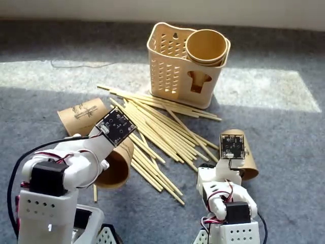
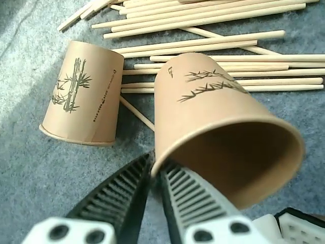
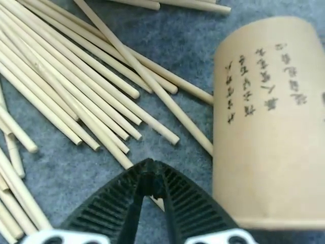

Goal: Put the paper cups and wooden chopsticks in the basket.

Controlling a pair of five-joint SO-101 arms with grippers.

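Note:
My left gripper (image 2: 154, 165) is shut on the rim of a paper cup (image 2: 218, 127) that lies on its side, mouth toward the arm; the same cup (image 1: 114, 170) lies below the left arm. A second cup with a bamboo print (image 2: 84, 94) lies beside it (image 1: 81, 116). My right gripper (image 3: 150, 166) is shut just above the carpet, with nothing clearly between its fingers. Right next to it lies a third cup (image 3: 269, 132) on its side (image 1: 249, 165). Many wooden chopsticks (image 1: 157, 132) are strewn between the arms and the basket (image 1: 172, 71), which holds stacked cups (image 1: 205, 47).
Everything rests on grey carpet (image 1: 284, 132). A thin cable (image 1: 71, 64) lies far left near the back. Chopsticks (image 3: 76, 76) fan out beside the right gripper, and others (image 2: 213, 15) lie beyond the held cup. Open carpet lies to the basket's right.

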